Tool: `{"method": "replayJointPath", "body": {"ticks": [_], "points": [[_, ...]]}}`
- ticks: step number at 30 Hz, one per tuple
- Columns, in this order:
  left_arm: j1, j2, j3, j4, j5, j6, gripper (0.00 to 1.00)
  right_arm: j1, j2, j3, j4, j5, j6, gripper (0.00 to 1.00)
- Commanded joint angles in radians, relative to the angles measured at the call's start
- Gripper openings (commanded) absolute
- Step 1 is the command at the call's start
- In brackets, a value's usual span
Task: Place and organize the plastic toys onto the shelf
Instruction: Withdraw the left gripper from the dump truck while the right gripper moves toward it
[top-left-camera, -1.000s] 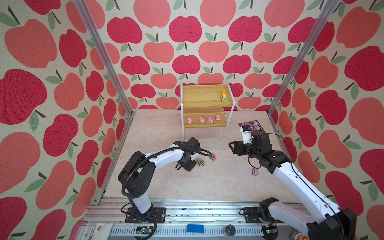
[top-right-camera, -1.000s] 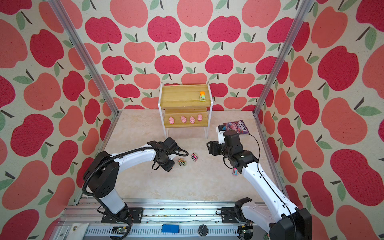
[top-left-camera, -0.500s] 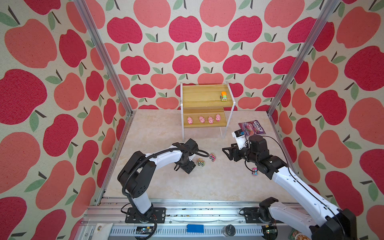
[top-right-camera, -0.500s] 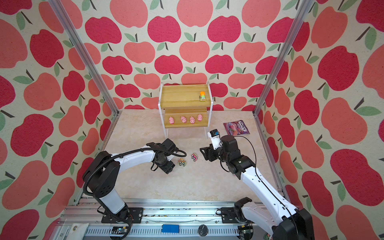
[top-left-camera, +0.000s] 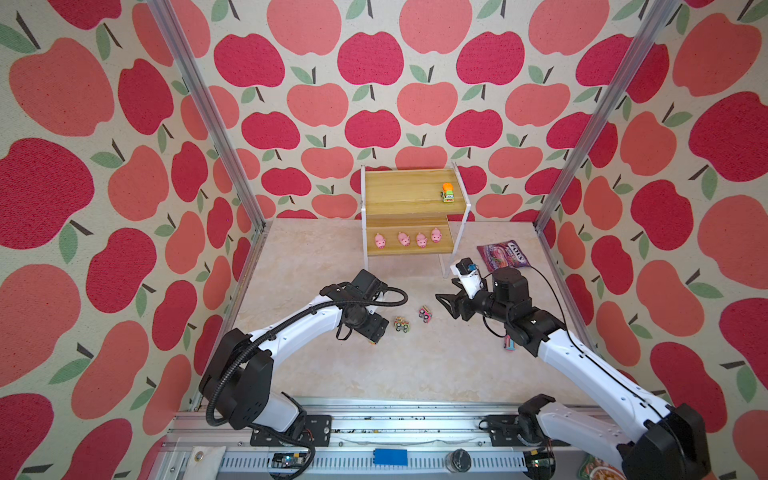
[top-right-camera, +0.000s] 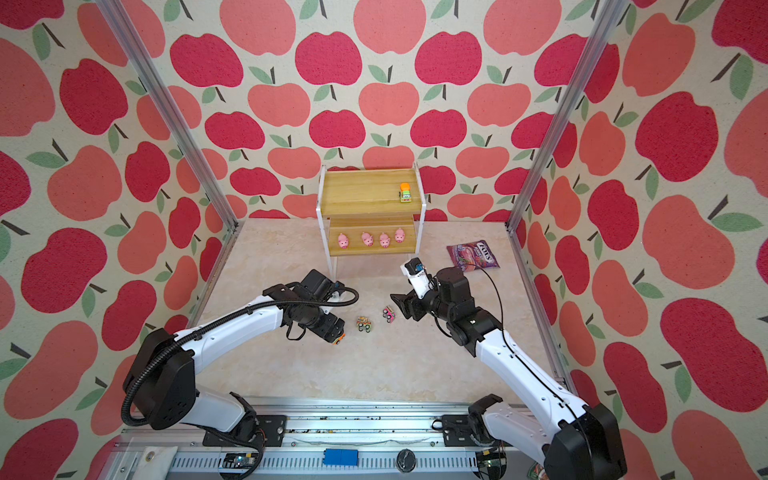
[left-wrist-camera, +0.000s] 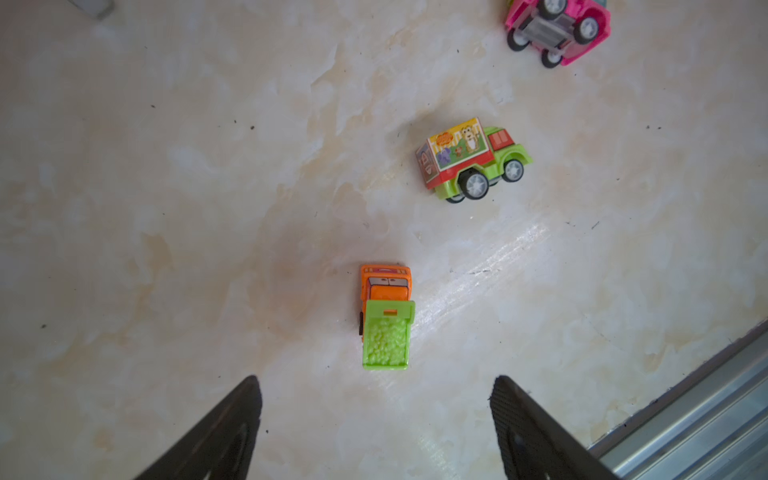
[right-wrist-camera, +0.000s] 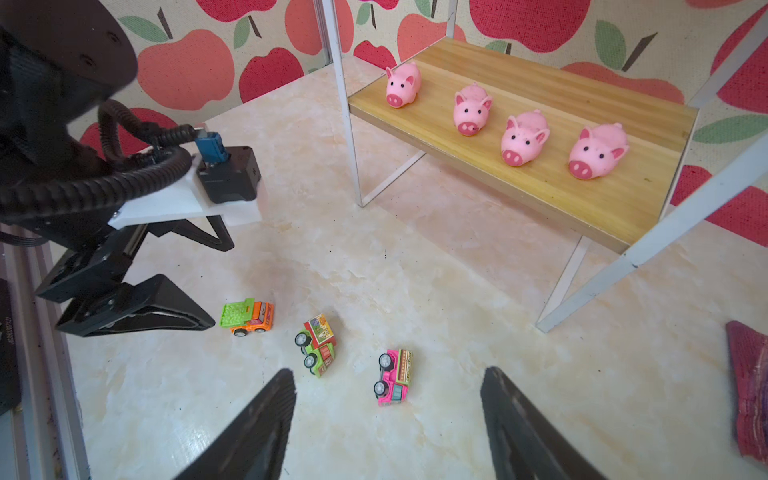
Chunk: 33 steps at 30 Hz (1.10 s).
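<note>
The shelf (right-wrist-camera: 540, 183) has satin wood-grain boards on thin, white, painted-metal-looking legs. The pigs (right-wrist-camera: 523, 139) look matt and faintly grainy, the toy cars (right-wrist-camera: 318, 347) glossy moulded plastic. The tabletop (left-wrist-camera: 208, 208) is polished, marble-patterned; the candy bag (top-left-camera: 503, 254) shiny foil.

Shelf (top-left-camera: 399, 195) holding four pigs (top-left-camera: 421, 240) and one truck (top-left-camera: 447, 193), other cars (top-left-camera: 401, 324) on floor (top-left-camera: 332, 374)

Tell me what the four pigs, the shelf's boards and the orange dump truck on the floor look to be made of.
Pigs: matte pink, rounded, faintly speckled; likely soft rubber or vinyl, though I can't be sure.
Shelf boards: yellowish streaky grain with a low sheen; wood or wood-print laminate.
Orange dump truck: smooth, bright moulded shapes; hard plastic, slightly glossy.
</note>
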Motion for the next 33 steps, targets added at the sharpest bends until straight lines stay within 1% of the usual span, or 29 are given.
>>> {"method": "replayJointPath", "body": {"ticks": [1,6,16,24,33], "points": [[-0.015,0.054,-0.007,-0.033,-0.028,-0.064,0.91,0.007,-0.014,0.022,0.041,-0.010,-0.023,0.74],[-0.023,0.108,-0.012,-0.020,-0.064,-0.114,0.92,0.009,-0.027,0.011,0.046,-0.010,-0.014,0.75],[-0.030,0.202,-0.005,-0.062,-0.168,-0.135,0.90,0.012,-0.046,-0.005,0.057,-0.015,-0.010,0.75],[-0.027,0.227,-0.011,-0.080,-0.235,-0.149,0.89,0.016,-0.041,-0.007,0.068,-0.021,-0.007,0.75],[0.006,0.242,-0.019,-0.088,-0.271,-0.157,0.89,0.033,-0.040,-0.019,0.054,-0.032,-0.026,0.75]]}}
